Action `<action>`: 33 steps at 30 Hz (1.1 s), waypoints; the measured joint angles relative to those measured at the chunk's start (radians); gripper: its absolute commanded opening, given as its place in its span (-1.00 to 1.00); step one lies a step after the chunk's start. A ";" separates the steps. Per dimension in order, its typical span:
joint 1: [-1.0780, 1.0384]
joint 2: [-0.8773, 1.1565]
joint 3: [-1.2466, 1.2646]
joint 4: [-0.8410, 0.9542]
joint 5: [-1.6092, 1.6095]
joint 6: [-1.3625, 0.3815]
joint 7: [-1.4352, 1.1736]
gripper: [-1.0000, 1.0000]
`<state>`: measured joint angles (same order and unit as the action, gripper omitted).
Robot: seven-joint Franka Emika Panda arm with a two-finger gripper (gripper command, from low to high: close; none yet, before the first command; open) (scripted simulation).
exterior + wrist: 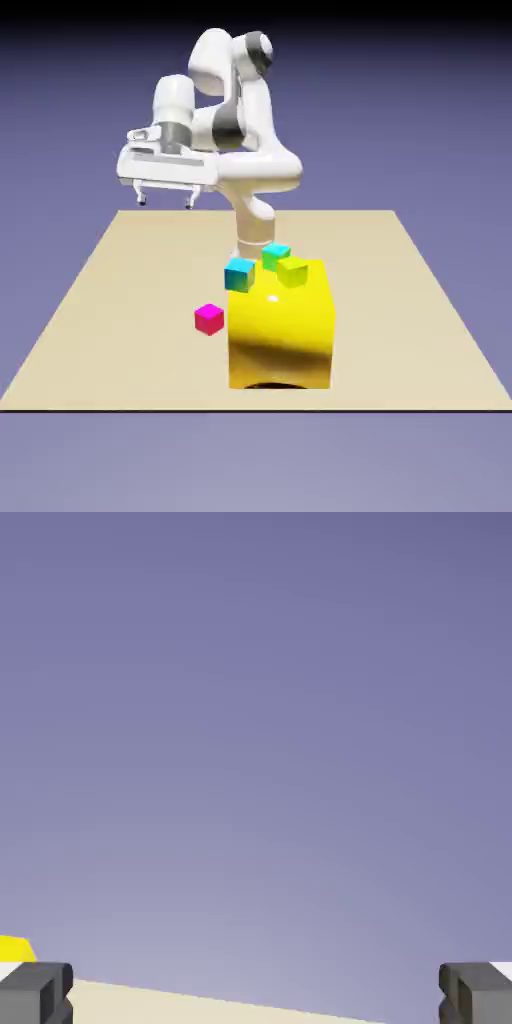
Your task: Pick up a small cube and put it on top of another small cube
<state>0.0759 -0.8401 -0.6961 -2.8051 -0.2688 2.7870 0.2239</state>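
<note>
Two-finger grey-tipped gripper (166,201) spread wide and empty, high above the tan table (100,330), small bright magenta-pink cube (209,319) just beside the big yellow block (281,335)

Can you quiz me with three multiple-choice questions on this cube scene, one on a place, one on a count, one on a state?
1. Where is the magenta cube?
A. on the table, exterior view's left of the yellow block
B. on top of the block
C. between the jaws

2. How many small cubes show?
A. two
B. three
C. four

3. The gripper is:
A. shut on a cube
B. open, empty, raised
C. resting on the table

Answers: 1 A, it lies beside the block. 2 C, magenta, cyan, green, yellow-green. 3 B, the hand view shows nothing between the tips.
</note>
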 measured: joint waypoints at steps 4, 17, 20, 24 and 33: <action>0.013 -0.056 -0.145 0.001 -0.056 -0.052 -0.108 0.00; 0.057 -0.239 -0.616 0.004 -0.238 -0.221 -0.458 0.00; 0.067 -0.281 -0.725 0.005 -0.280 -0.260 -0.538 0.00; 0.080 -0.338 -0.870 0.006 -0.336 -0.312 -0.646 0.00; 0.110 -0.464 -1.196 0.008 -0.462 -0.430 -0.888 0.00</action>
<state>0.1857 -1.3042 -1.8920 -2.7967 -0.7307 2.3574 -0.6646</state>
